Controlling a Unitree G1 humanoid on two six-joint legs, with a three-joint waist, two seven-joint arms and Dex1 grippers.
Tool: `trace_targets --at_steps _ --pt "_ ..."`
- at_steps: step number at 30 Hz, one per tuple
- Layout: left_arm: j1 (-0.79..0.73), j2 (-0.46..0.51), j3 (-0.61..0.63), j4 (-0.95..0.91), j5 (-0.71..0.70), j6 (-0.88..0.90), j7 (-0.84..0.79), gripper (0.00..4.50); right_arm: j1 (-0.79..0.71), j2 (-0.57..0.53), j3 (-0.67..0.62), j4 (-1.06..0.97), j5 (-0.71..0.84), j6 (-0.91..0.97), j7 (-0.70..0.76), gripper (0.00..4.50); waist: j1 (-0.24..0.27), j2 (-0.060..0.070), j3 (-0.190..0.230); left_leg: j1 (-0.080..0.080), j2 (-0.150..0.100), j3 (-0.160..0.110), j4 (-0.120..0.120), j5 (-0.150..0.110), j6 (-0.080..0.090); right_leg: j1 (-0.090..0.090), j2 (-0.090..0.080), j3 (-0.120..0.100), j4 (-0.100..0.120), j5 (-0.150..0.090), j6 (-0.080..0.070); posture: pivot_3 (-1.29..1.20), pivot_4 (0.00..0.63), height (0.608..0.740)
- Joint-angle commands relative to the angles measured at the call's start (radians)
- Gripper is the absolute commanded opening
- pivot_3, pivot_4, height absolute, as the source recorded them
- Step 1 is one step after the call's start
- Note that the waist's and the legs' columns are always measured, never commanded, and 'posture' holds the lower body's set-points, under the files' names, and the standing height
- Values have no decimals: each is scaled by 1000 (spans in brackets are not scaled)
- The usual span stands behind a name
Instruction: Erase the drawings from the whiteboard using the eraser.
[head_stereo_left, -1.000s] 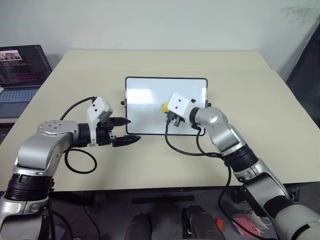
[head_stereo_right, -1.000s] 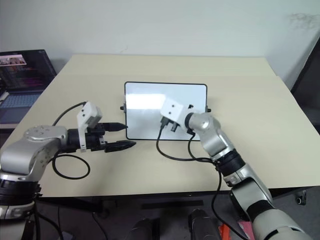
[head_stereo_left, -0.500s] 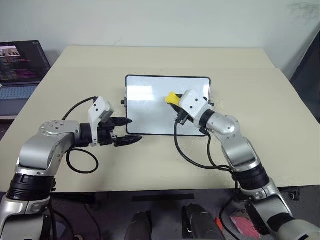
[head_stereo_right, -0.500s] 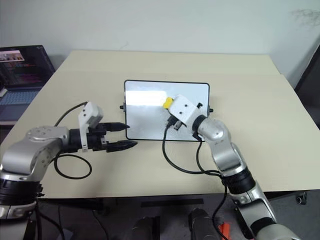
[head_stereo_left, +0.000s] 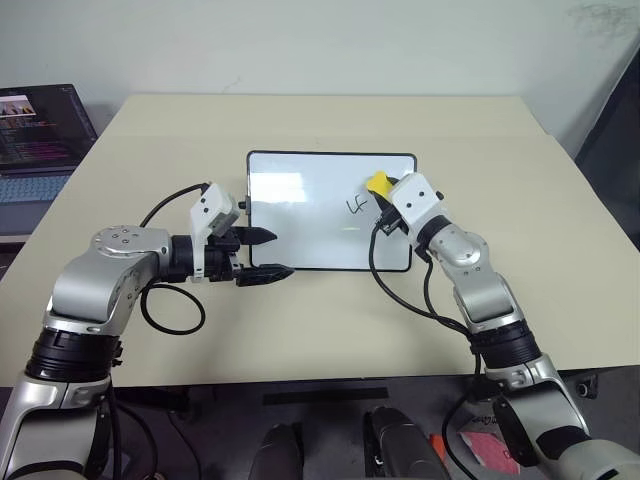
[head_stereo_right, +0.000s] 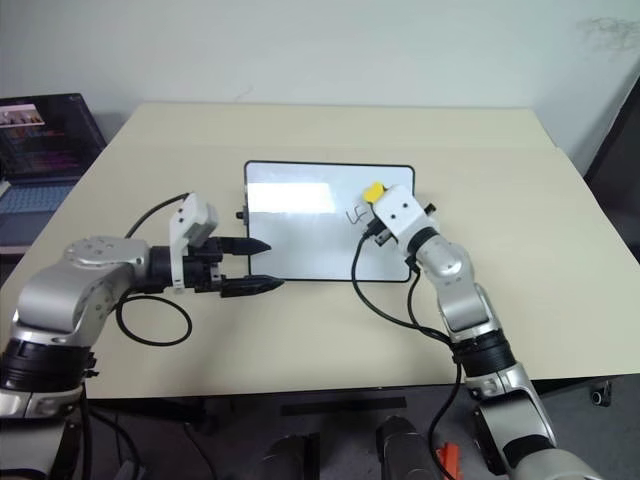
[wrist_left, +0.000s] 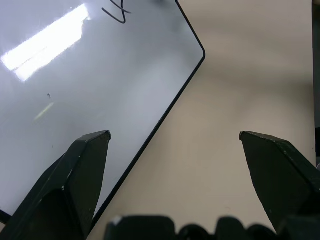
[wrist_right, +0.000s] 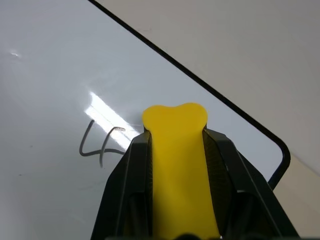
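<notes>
The whiteboard (head_stereo_left: 300, 215) lies flat on the middle of the table. Thin black drawings (head_stereo_left: 356, 205) sit on its right half. My right gripper (head_stereo_left: 386, 196) is shut on the yellow eraser (head_stereo_left: 379, 183), whose end sticks out past the fingers just right of the marks, near the board's far right corner. In the right wrist view the eraser (wrist_right: 175, 150) hovers beside the drawings (wrist_right: 102, 145). My left gripper (head_stereo_left: 277, 254) is open with nothing in it, low over the board's near left corner; the left wrist view shows the board's edge (wrist_left: 165, 110) running between its fingers (wrist_left: 85, 170).
An open laptop (head_stereo_left: 40, 140) stands on a separate surface off the table's left side. Black cables loop from both wrists onto the beige table (head_stereo_left: 300, 320) in front of the board. A dark object (head_stereo_left: 615, 150) stands past the table's right edge.
My right gripper has swept the eraser to the right across the board, from its middle to near the right edge, uncovering the marks. The left gripper stays about where it was.
</notes>
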Motion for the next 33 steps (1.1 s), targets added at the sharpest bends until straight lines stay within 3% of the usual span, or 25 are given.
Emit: trace_targets --at_steps 1,12,17,26,33 --pt "-8 3 14 -23 -1 -9 0 4500 -35 -3 -6 26 6 -26 -3 1102 0 0 0 0 0 0 0 0 0 0 0 0 0 0 0 0 150 740" --pt "27 15 43 -54 -14 4 19 4500 74 -18 97 4 -19 97 113 1102 0 0 0 5 0 0 3 0 0 5 0 0 1 0 2 0 150 740" --pt "28 16 44 -53 -15 5 20 4500 59 -24 102 -22 -31 126 114 1102 0 0 0 19 0 0 4 0 0 19 0 1 0 -1 2 0 150 740" --pt "32 17 43 -49 -13 6 17 4500 -96 -28 4 -8 -2 124 31 1102 1 0 0 15 0 0 3 1 1 17 0 0 -1 0 2 0 150 740" --pt "41 20 49 -56 -15 9 19 4500 -18 -33 50 -9 -12 148 76 1102 -1 0 0 14 0 -1 -1 0 1 15 0 0 -3 -2 2 0 150 740"
